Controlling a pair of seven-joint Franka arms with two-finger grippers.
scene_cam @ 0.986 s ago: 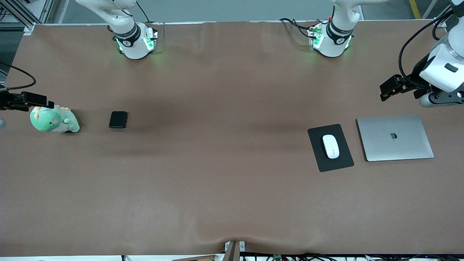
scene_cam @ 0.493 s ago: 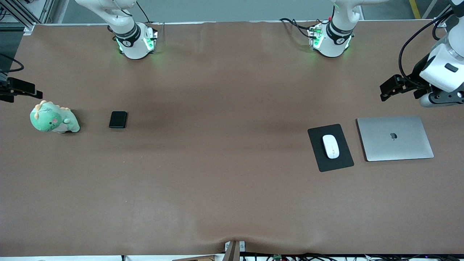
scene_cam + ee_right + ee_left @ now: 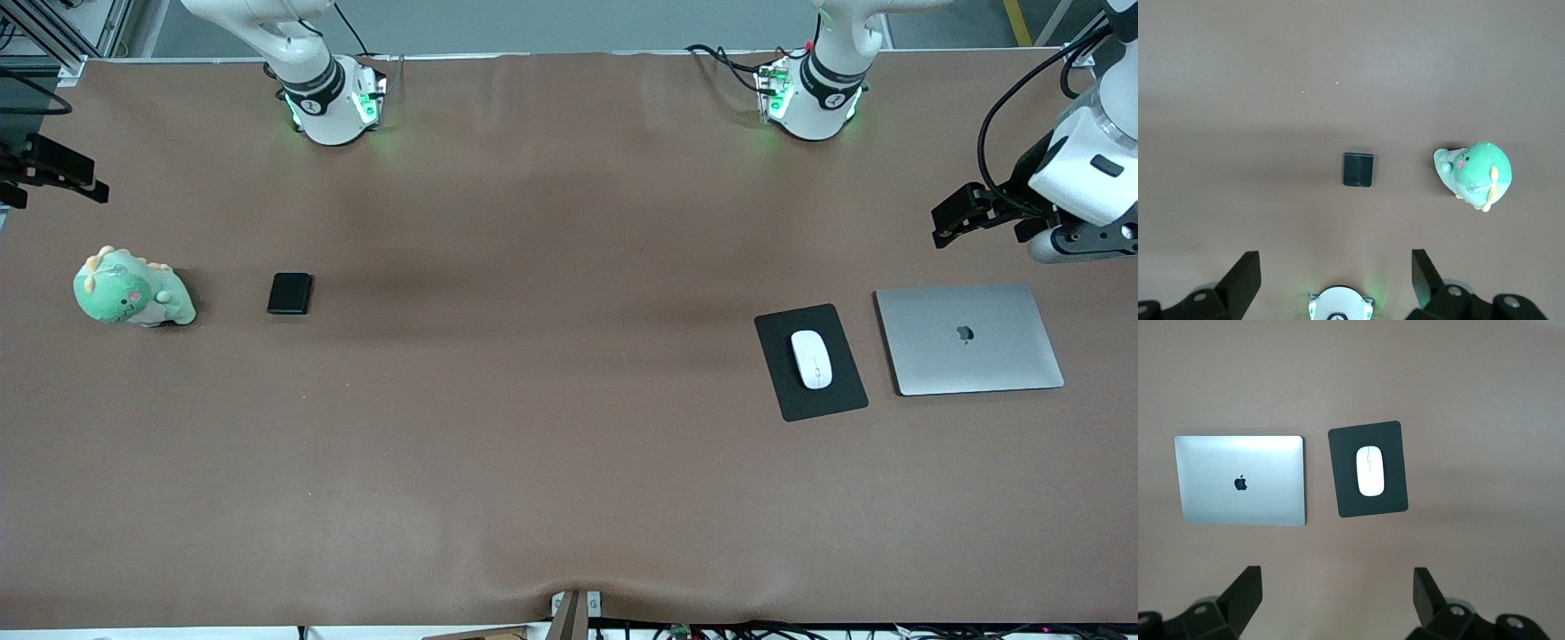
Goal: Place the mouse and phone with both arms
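Mouse (image 3: pixel 811 358) sits on a black pad (image 3: pixel 836 398) beside a laptop (image 3: pixel 969 339); phone (image 3: pixel 290 293) near a plush dinosaur (image 3: pixel 129 291); both fingers apart.

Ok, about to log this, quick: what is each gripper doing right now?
Left gripper: open, empty, up over the table.
Right gripper: open, empty, up over the table.

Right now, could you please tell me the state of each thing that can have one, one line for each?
mouse: lying on the mouse pad, not held.
phone: lying flat on the table, beside the plush dinosaur, not held.
laptop: lid closed, beside the mouse pad.
left gripper: open, empty, in the air.
right gripper: open, empty, in the air.
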